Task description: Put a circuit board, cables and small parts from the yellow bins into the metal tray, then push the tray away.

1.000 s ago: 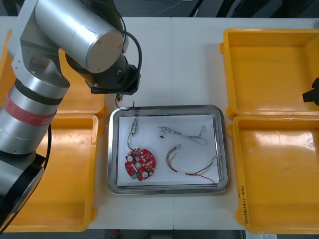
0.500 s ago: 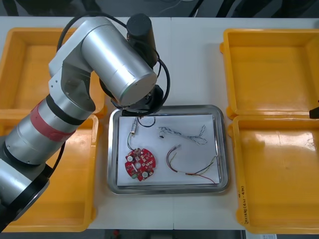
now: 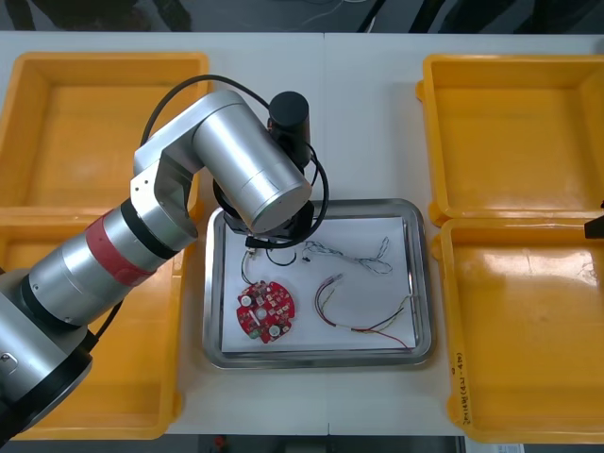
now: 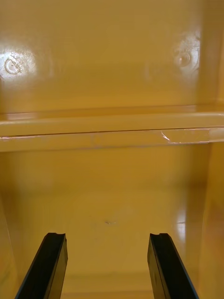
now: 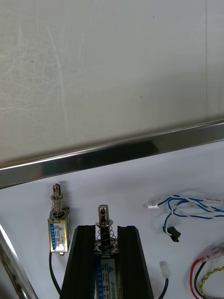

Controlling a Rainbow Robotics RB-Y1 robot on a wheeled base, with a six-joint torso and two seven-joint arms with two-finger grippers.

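While the right gripper (image 4: 107, 245) hangs spread over a yellow bin (image 4: 112, 70), the metal tray (image 3: 422, 283) lies below the left gripper (image 5: 105, 230), whose fingers clamp a small metal part (image 5: 103, 240). A second part (image 5: 58, 228) lies just beside them. Best to lower gently and release clear of it.

Left arm (image 3: 250, 175) covers metal tray (image 3: 425, 283) far-left corner.

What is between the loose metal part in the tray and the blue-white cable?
The left hand, shut on a second small metal part, in the left wrist view. The right hand hangs open over a yellow bin.
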